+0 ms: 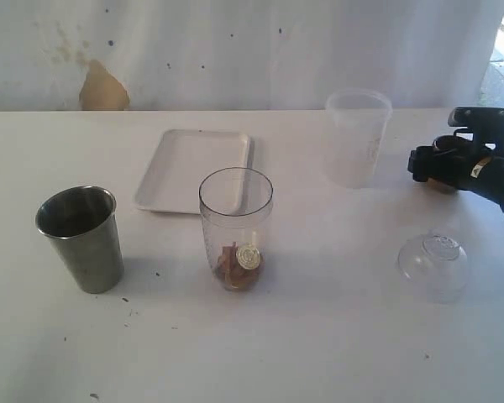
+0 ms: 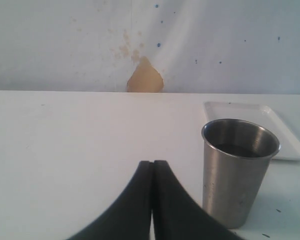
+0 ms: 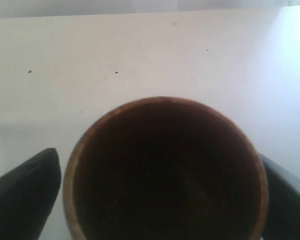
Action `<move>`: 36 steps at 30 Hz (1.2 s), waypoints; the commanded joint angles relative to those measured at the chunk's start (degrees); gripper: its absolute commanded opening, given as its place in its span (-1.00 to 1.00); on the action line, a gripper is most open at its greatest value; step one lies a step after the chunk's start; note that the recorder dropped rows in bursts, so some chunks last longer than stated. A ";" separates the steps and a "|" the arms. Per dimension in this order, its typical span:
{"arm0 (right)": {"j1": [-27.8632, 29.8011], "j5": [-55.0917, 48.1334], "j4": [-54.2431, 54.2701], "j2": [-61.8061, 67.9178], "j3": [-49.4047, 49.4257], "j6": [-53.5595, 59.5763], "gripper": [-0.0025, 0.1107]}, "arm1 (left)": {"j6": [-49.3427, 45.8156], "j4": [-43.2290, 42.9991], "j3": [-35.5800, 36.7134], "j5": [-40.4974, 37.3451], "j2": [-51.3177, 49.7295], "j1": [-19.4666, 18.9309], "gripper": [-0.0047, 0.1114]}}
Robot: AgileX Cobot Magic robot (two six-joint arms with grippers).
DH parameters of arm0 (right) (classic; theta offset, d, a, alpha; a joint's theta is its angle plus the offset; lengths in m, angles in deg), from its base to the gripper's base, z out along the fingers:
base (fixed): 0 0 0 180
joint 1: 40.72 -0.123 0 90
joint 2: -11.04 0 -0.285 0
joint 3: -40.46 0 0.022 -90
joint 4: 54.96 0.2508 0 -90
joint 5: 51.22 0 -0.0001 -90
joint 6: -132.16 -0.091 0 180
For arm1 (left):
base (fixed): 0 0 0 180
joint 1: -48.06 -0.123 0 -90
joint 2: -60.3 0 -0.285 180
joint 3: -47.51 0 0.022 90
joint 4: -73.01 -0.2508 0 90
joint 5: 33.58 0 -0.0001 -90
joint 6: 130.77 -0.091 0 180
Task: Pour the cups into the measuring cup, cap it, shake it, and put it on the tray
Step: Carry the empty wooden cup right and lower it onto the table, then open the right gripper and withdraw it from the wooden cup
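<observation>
Measuring cup [image 1: 235, 228] stands upright and uncapped on the desk [image 1: 319, 336], well apart from the right hand [image 3: 159, 160] on the left arm's side. Brownish pieces and a pale round item lie at its bottom. Right hand: fingers [image 3: 25, 195] spread wide to either side of the wooden cup [image 3: 165, 195], whose dark mouth faces the wrist camera. A thin strip of desk shows between one finger and the cup's wall; contact on the other side cannot be told. Frosted container [image 1: 357, 138] stands near this hand, between it and the tray [image 1: 193, 170]. Clear dome lid [image 1: 433, 264] lies on the desk, also near this hand. Left hand [image 2: 153, 162]: fingers pressed together, nothing between them. Steel tumbler [image 2: 240, 170] stands upright just ahead of and beside this hand, not touching it. From the left hand, the tray lies flat beyond the tumbler, with nothing on the part that shows.
</observation>
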 commanded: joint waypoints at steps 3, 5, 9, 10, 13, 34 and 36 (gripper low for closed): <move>0.37 -0.17 0.11 -1.84 -0.19 0.97 0.64 | 0.00 -0.19 0.23 0.73 0.32 0.07 -0.92; 0.37 -0.27 0.11 -2.90 -0.19 0.97 0.64 | 0.00 -0.19 0.23 0.73 0.32 0.07 -0.92; 0.37 -1.14 0.11 -5.79 -0.19 1.16 0.64 | 0.00 -0.19 0.23 0.73 0.32 0.07 -0.92; 0.37 -1.73 0.11 -6.64 -0.19 1.25 0.64 | 0.00 -0.19 0.23 0.73 0.32 0.07 -0.92; 0.37 -5.04 0.11 -10.20 -0.19 1.38 0.64 | 0.00 -0.19 0.23 0.73 0.32 0.07 -0.92; -6.61 -49.16 0.86 -53.49 0.17 -2.05 -0.95 | 0.00 -0.19 0.23 0.73 0.32 0.07 -0.92; -6.75 -50.83 4.67 -59.32 2.24 -2.05 -0.96 | 0.00 -0.19 0.23 0.73 0.32 0.07 -0.92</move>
